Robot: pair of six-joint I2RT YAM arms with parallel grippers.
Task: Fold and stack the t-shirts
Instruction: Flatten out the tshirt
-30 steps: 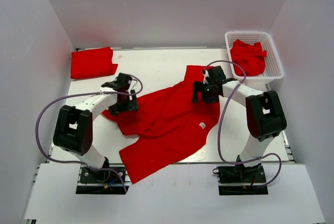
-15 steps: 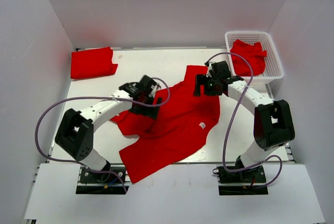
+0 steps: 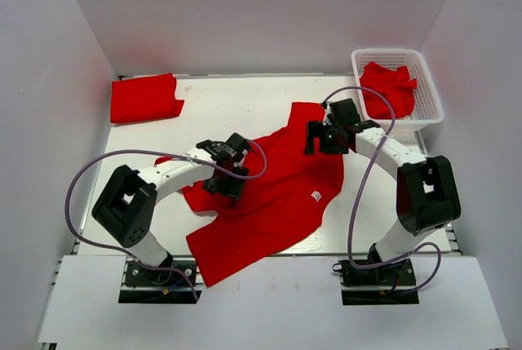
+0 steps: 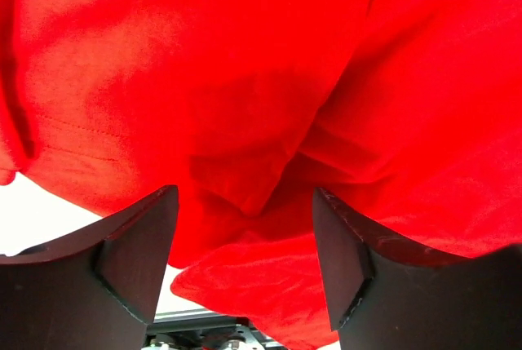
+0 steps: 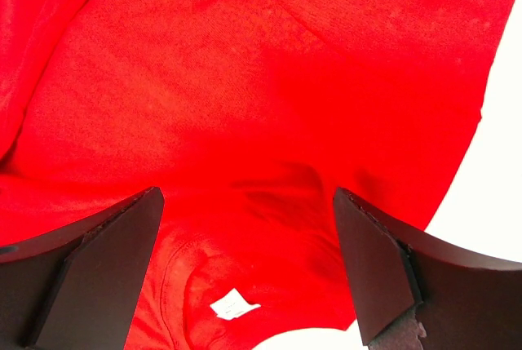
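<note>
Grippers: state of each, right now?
Left gripper: open, over the spread red t-shirt, gripping nothing.
Right gripper: open, over the same shirt, gripping nothing.

Two white arms (image 3: 173, 172), black joints (image 3: 124, 203), black left hand (image 4: 245, 264), right hand (image 5: 245, 272), purple cables (image 3: 356, 88)

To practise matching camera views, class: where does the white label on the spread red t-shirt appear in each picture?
Top external: white label just right of centre.
Left wrist: not in it.
Right wrist: bottom, left of centre.
Shared landmark: red t-shirt.
</note>
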